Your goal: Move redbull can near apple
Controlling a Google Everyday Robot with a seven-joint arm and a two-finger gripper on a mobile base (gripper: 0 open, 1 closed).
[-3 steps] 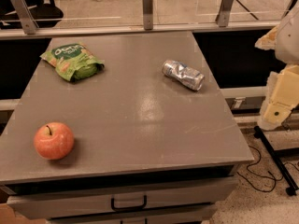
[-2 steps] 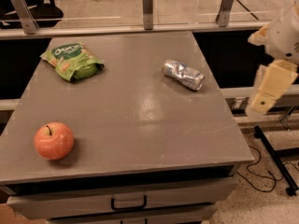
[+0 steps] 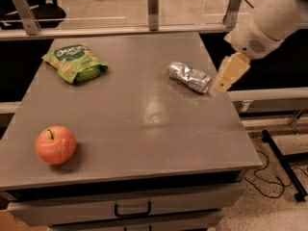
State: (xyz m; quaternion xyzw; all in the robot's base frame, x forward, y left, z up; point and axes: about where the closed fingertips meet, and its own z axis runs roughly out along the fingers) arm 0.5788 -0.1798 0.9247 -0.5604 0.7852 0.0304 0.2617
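The can (image 3: 189,77) lies on its side near the right edge of the table (image 3: 144,129), long axis running back-left to front-right. The gripper (image 3: 220,84) hangs just right of the can's front-right end; it is open. The apple (image 3: 55,145) sits well apart, near the front-left corner.

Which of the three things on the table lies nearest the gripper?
The redbull can, on its side, with the gripper just beside it. The apple and green bag lie far off.
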